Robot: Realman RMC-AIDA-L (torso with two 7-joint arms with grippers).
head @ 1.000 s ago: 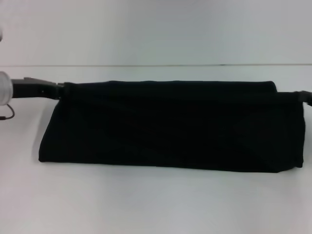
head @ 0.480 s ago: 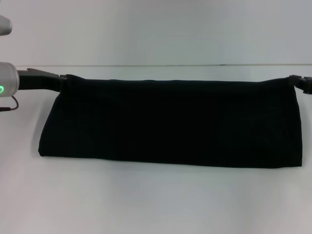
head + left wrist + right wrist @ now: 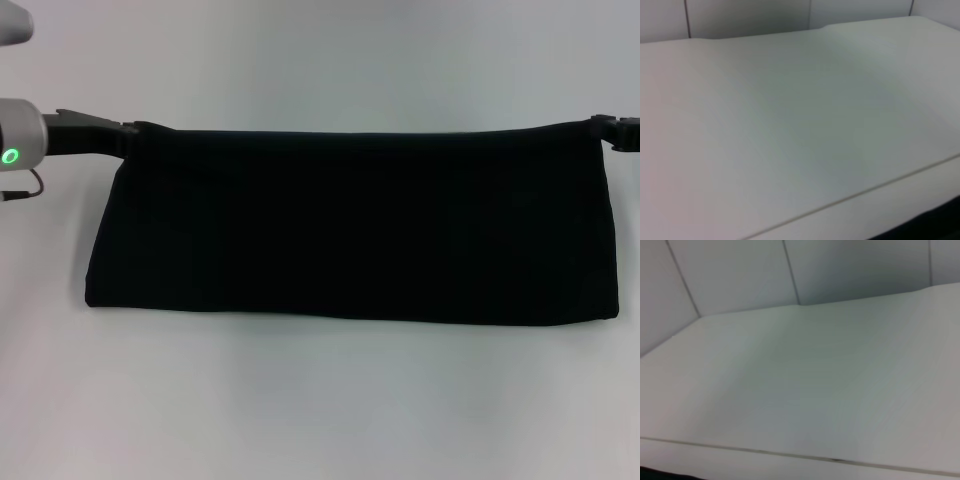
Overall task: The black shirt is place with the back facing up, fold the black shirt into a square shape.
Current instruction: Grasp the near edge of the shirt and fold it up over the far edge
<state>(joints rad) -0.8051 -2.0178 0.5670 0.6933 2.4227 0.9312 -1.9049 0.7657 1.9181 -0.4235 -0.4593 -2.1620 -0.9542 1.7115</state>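
Across the white table (image 3: 320, 410) the black shirt (image 3: 350, 230) hangs as a long, wide band, its top edge pulled taut between the two arms and its lower edge resting on the tabletop nearer the robot. At the far left corner the left gripper (image 3: 125, 138) is closed on the cloth; at the far right corner the right gripper (image 3: 600, 128) pinches the other end, though only its tip shows at the frame's edge. Neither wrist view shows fingers, only table, wall and a bit of the black cloth at the bottom corner.

My guess is that a lengthwise fold is under way — the lifted edge is to be carried over and laid down on the rest. To do it well, both arms should travel together at the same height and pace, so the top edge stays straight and neither corner slips. Keep the tension gentle; too much could drag the resting hem. Lower the edge flat before letting go, so no crease gets trapped.
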